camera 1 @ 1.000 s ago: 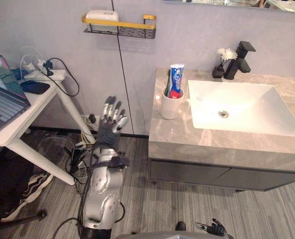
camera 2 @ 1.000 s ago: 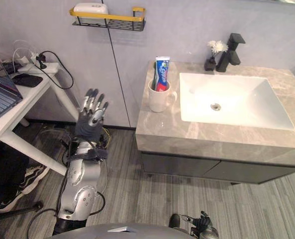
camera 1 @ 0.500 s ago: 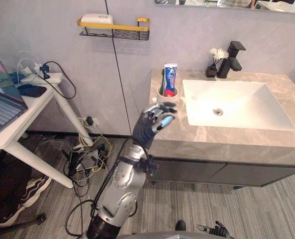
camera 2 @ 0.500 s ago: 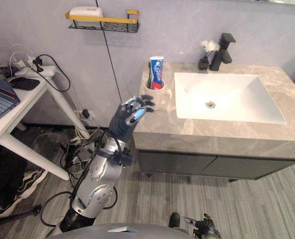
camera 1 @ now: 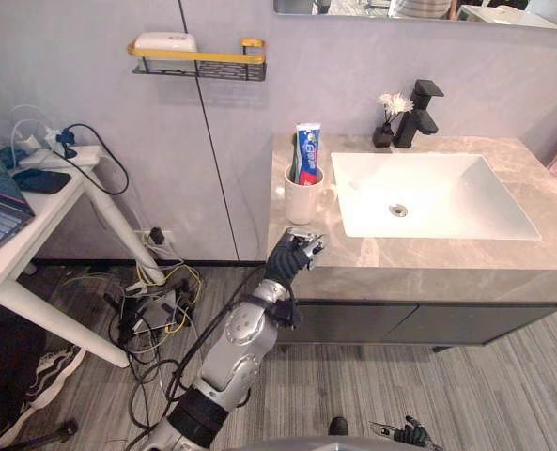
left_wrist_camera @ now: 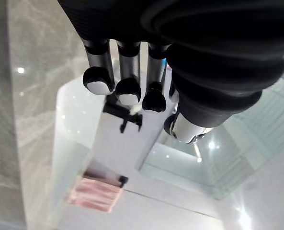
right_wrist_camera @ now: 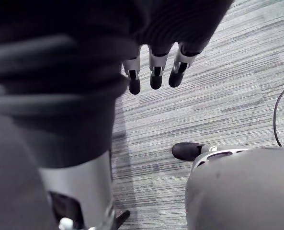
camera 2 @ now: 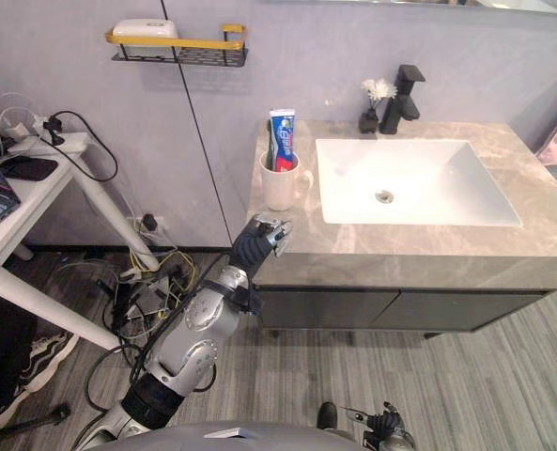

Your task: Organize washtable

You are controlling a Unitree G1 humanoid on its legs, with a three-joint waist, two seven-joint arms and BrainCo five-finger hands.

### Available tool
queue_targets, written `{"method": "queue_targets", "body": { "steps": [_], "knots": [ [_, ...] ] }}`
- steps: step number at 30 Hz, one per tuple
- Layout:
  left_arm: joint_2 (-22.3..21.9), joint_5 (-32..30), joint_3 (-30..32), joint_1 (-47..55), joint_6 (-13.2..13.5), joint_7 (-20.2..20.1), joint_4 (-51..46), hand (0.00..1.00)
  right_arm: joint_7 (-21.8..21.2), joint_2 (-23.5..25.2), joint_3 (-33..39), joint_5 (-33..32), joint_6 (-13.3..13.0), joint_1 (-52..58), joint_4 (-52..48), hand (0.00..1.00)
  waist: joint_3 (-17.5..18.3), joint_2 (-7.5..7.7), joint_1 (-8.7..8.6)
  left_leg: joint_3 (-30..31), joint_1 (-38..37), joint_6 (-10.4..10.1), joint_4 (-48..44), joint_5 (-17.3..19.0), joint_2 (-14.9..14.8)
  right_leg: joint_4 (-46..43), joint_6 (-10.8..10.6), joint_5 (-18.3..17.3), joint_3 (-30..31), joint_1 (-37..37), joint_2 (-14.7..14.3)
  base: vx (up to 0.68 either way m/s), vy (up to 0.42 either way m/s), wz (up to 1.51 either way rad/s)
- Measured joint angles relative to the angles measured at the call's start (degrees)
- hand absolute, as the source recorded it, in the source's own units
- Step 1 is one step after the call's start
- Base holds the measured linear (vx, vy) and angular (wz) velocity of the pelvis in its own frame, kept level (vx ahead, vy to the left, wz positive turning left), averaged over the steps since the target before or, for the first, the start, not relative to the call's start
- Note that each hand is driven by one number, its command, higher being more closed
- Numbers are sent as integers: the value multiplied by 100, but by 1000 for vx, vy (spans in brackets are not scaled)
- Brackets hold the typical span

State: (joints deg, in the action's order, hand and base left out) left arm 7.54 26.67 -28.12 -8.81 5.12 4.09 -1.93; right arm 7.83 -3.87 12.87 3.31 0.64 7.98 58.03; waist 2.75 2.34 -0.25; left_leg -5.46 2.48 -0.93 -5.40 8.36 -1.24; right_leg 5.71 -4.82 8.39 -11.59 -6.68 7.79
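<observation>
A grey marble washtable (camera 1: 419,258) stands against a grey wall, with a white rectangular sink (camera 1: 447,197) set into its right part. At the back edge we see a black faucet (camera 1: 419,111) and, just beside it on the left, a small dark vase of white flowers (camera 1: 385,120). Near the left end of the counter stands a white mug (camera 1: 302,199), upright, with a toothpaste tube (camera 1: 305,155) standing in it, cap end down. On the wall to the left hangs a black wire shelf (camera 1: 198,58) with a yellow rail, and a white soap box (camera 1: 165,41) lies at its left end. A white desk (camera 1: 15,244) stands further left, well apart from the washtable. Our left hand (camera 1: 292,254) is at the front left edge of the counter, just in front of the mug and apart from it; its fingers (left_wrist_camera: 127,88) are curled in and hold nothing. We cannot tell whether it touches the marble. Our right hand (right_wrist_camera: 156,72) hangs low over the grey striped floor (right_wrist_camera: 218,96), fingers straight and empty.
</observation>
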Motion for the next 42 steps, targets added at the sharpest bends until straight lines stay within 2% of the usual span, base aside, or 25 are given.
{"method": "queue_targets", "body": {
  "steps": [5, 11, 18, 25, 42],
  "knots": [
    [6, -358, 141, -157, -32, 106, 631, 100, -6, 1, 31, 1, 2, 14, -35, 0, -3, -4, -92, -155, -117, 1, 58, 1, -20, 1, -1, -1, 185, -33, -54, 36, -3, -18],
    [5, -588, 429, -532, -56, 291, 1098, 100, -18, 16, 85, 2, 9, 76, -145, 0, -42, 19, -116, -259, -112, 5, 138, 6, -15, 3, -2, -1, 277, -127, -65, 40, 5, -9],
    [59, -608, 813, -599, -56, 506, 1104, 100, -45, 69, 85, 2, 7, 78, -175, 0, -98, 96, -240, -325, -123, 22, 142, 25, -5, 4, -14, 8, 324, -143, -60, 4, 4, -3],
    [94, -811, 1035, -955, -54, 641, 1164, 100, -55, 69, 85, 2, 7, 101, -181, 0, -151, 117, -246, -446, -115, 23, 199, 24, -12, 4, -22, 17, 458, -250, -93, 4, -2, -10],
    [117, -1025, 1072, -1487, -57, 790, 1713, 100, -110, 106, 72, 3, 2, 98, -245, 0, -362, 198, -297, -525, -109, 29, 269, 35, -7, 4, -24, 18, 516, -328, -131, 4, 0, -1]
  ]
}}
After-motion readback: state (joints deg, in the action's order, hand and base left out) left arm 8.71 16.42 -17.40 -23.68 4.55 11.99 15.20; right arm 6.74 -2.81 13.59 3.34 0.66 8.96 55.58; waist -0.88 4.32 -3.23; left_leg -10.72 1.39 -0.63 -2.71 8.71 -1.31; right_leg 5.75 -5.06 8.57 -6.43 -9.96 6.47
